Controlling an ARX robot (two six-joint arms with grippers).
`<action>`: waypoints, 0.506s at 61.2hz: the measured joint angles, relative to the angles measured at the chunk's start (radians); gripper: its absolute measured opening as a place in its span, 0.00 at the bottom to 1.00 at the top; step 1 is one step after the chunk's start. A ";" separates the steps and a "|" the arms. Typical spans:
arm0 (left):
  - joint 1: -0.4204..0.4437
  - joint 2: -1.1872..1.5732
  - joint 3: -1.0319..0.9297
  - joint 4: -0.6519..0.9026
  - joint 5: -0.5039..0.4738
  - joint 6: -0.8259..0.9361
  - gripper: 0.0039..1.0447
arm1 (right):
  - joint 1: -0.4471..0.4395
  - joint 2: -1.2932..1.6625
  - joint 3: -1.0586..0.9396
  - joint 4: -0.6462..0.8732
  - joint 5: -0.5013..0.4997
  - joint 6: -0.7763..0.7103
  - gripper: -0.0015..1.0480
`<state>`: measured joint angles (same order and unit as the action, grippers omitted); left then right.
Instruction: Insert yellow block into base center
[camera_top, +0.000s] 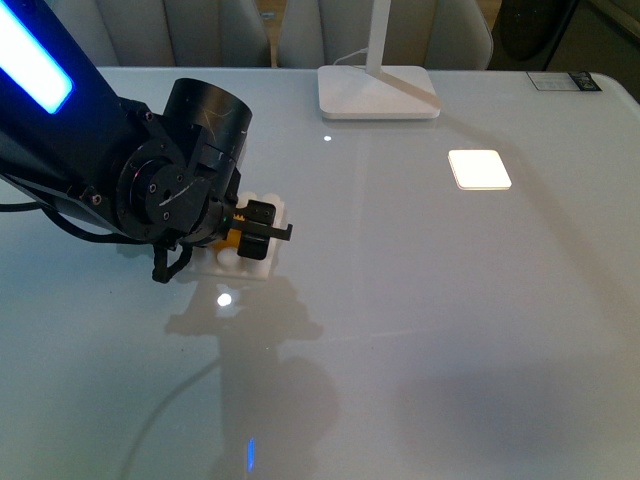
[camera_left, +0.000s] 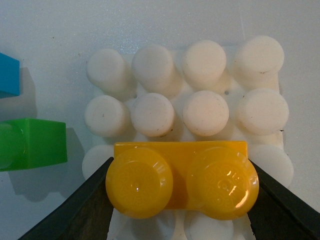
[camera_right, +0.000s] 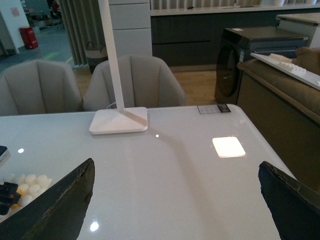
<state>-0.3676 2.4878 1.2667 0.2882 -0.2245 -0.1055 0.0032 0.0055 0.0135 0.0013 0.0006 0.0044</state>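
The table (camera_top: 450, 330) is white and shiny. Most of it is bare, and the far edge and the right corner are well away from the left gripper (camera_top: 262, 232). A white lamp foot (camera_top: 378, 93) stands near the far edge. A bright square patch of light (camera_top: 479, 169) lies on the table far to the right of the left gripper's fingers.

The left gripper is down low over the base (camera_left: 210, 95), a white plate with round bumps. Its two dark fingers (camera_left: 82, 210) are closed on the yellow block (camera_left: 181, 180), one finger on each short end. The block sits right between the fingers with its two round bumps facing the wrist camera. It lies over the row of base bumps next to the middle rows, and two full rows of white bumps show past the fingertips. I cannot tell if the block is pushed all the way down.

Just off the side of one finger, on the table beside the base, lie a green block (camera_left: 34, 144) and a blue block (camera_left: 9, 75). They are apart from the base and do not touch the fingers.

The right gripper (camera_right: 175, 200) hangs over bare table with its fingers spread wide and nothing between them. In the right wrist view, the base and the yellow block (camera_right: 19, 191) are far off to one side of its fingers.
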 joint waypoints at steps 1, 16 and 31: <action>0.000 0.001 0.003 -0.003 0.000 -0.003 0.61 | 0.000 0.000 0.000 0.000 0.000 0.000 0.92; -0.001 0.016 0.034 -0.035 0.008 -0.022 0.61 | 0.000 0.000 0.000 0.000 0.000 0.000 0.92; 0.002 0.024 0.056 -0.055 0.016 -0.022 0.61 | 0.000 0.000 0.000 0.000 0.000 0.000 0.92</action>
<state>-0.3660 2.5118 1.3228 0.2333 -0.2085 -0.1276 0.0032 0.0055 0.0135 0.0013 0.0006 0.0044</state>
